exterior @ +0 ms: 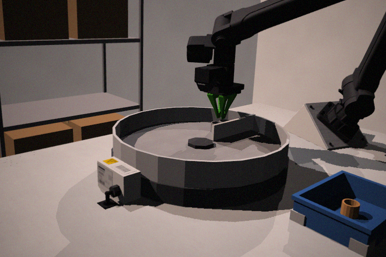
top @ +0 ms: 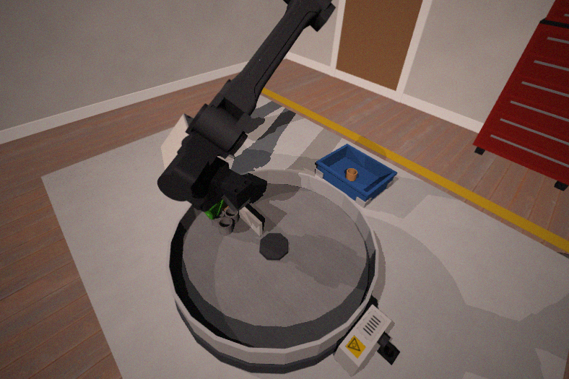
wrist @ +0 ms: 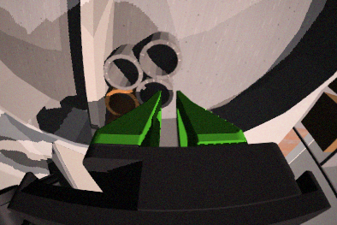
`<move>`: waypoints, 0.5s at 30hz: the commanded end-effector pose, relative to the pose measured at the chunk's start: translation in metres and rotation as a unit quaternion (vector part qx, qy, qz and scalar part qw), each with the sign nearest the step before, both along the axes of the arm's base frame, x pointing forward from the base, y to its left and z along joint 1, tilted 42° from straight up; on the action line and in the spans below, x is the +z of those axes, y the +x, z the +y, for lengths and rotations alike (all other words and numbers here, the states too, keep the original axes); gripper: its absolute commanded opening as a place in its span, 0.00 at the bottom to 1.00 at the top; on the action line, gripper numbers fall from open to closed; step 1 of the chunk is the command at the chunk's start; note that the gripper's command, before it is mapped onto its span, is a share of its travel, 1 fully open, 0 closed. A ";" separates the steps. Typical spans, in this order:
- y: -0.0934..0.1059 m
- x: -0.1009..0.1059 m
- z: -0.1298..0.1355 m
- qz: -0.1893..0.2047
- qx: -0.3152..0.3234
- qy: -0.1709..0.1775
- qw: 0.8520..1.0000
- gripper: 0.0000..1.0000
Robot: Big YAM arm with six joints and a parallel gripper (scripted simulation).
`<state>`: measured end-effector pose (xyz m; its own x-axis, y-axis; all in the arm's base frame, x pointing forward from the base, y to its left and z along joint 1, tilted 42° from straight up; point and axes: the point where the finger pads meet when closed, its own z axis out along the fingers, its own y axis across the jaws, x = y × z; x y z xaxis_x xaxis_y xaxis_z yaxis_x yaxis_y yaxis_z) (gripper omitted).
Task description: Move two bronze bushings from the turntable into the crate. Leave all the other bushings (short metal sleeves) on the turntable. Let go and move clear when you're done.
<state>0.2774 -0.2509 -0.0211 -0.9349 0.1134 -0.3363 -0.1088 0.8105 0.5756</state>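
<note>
A bronze bushing point(wrist: 121, 103) stands on the turntable point(top: 276, 294) point(exterior: 162, 135) point(wrist: 239, 10) beside the white divider, touching or nearly touching grey bushings. Three grey bushings point(wrist: 150, 64) point(wrist: 117, 77) point(wrist: 144, 90) cluster with it; two also show in the top view, one at the front point(top: 225, 227). My gripper point(top: 215, 210) point(exterior: 221, 117) point(wrist: 168, 97) points down above the cluster, its green fingers nearly together with nothing between them. In the wrist view the left finger overlaps the nearest grey bushing. Another bronze bushing point(top: 351, 175) point(exterior: 349, 209) stands in the blue crate point(top: 339, 185) point(exterior: 330, 222).
The white divider point(top: 251, 220) point(exterior: 233, 128) point(wrist: 97, 10) runs inward from the turntable's raised wall, close beside the cluster. A dark hub point(top: 274, 247) point(exterior: 200, 143) sits at the turntable's centre. A white control box point(top: 370, 324) point(exterior: 131, 187) stands against the outer wall.
</note>
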 end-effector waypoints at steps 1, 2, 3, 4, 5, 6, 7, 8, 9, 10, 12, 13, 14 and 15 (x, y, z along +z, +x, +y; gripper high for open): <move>-0.004 0.007 -0.007 -0.007 -0.010 -0.012 1.000 0.13; -0.004 0.007 -0.007 -0.007 -0.010 -0.012 1.000 0.13; -0.004 0.007 -0.007 -0.007 -0.010 -0.012 1.000 0.13; -0.003 0.007 -0.007 -0.007 -0.010 -0.012 1.000 0.13; -0.002 0.006 -0.006 -0.007 -0.010 -0.013 1.000 0.13; 0.000 0.006 -0.004 -0.006 -0.008 -0.012 1.000 0.13; 0.002 0.005 -0.001 -0.006 -0.004 -0.012 1.000 0.13; 0.006 0.004 0.003 -0.007 0.001 -0.012 1.000 0.13; 0.006 0.002 0.005 -0.007 0.001 -0.011 1.000 0.13; 0.006 -0.002 0.007 -0.004 0.001 -0.008 1.000 0.13; 0.005 -0.008 0.010 -0.001 0.001 -0.003 1.000 0.13; 0.001 -0.010 0.007 0.000 -0.007 -0.001 1.000 0.13; -0.002 -0.011 0.004 0.001 -0.013 -0.001 1.000 0.13; -0.003 -0.011 0.003 0.001 -0.015 -0.001 1.000 0.13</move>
